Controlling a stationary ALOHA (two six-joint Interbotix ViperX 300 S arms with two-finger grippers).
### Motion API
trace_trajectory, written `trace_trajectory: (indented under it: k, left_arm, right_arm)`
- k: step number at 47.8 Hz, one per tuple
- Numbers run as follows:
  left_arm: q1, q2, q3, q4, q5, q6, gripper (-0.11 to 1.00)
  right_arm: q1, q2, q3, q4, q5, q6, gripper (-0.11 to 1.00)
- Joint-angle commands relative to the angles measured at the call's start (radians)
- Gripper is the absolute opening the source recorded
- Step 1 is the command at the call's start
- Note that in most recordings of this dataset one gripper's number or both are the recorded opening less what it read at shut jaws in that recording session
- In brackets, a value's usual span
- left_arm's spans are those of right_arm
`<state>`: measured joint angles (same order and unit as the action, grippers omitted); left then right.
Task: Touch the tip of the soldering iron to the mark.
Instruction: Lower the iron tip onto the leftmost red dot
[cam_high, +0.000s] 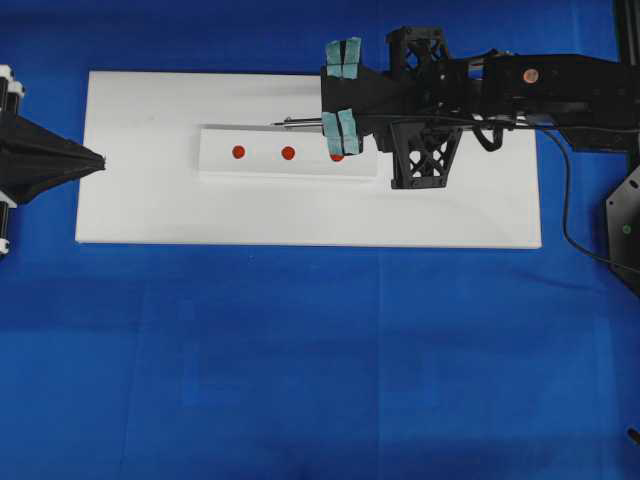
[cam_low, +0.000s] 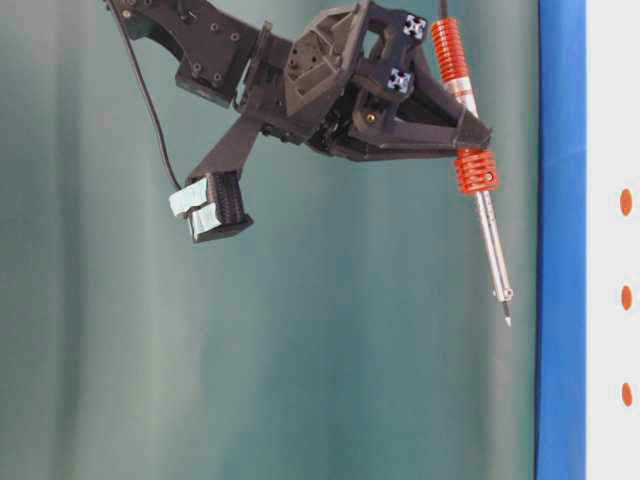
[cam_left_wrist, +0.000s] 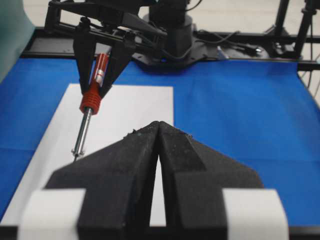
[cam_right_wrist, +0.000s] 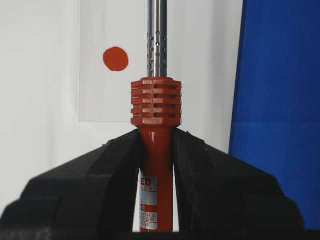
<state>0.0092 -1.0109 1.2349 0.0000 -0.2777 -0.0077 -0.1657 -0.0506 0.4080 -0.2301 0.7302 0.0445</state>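
My right gripper (cam_right_wrist: 156, 145) is shut on the red-orange handle of the soldering iron (cam_right_wrist: 156, 105), just behind its ribbed collar. The silver shaft (cam_high: 300, 123) points left, along the far edge of the white strip (cam_high: 265, 165). Its tip (cam_low: 507, 320) hangs in the air off the surface, level with the gap between the middle and left dots. The mark (cam_right_wrist: 115, 58) is the left-end red dot; the right-end one lies left of the shaft in the right wrist view. In the overhead view the right-end dot is half hidden under the right gripper (cam_high: 345, 118). My left gripper (cam_high: 100, 160) is shut and empty at the board's left edge.
The strip lies on a white board (cam_high: 450, 215) over a blue table cover (cam_high: 300, 350). Two more red dots (cam_high: 288, 153) (cam_high: 238, 152) sit right of the mark. The iron's black cord (cam_high: 565, 215) trails off to the right past the arm.
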Motion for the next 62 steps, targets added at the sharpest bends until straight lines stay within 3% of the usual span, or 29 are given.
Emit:
trace_trajectory:
  k: [1,33,62]
  left_arm:
    - [0.002,0.005,-0.011,0.002,-0.003,0.0,0.0]
    - [0.002,0.005,-0.009,0.002,-0.003,0.0,0.0]
    - [0.002,0.005,-0.011,0.002,-0.003,0.002,0.0]
  right_arm:
    - [0.0,-0.012,-0.025,0.002,-0.003,0.002,0.06]
    - [0.006,-0.005,-0.025,0.018,-0.02,0.005,0.06]
    - [0.009,0.141,-0.06,0.034,-0.129,0.014,0.06]
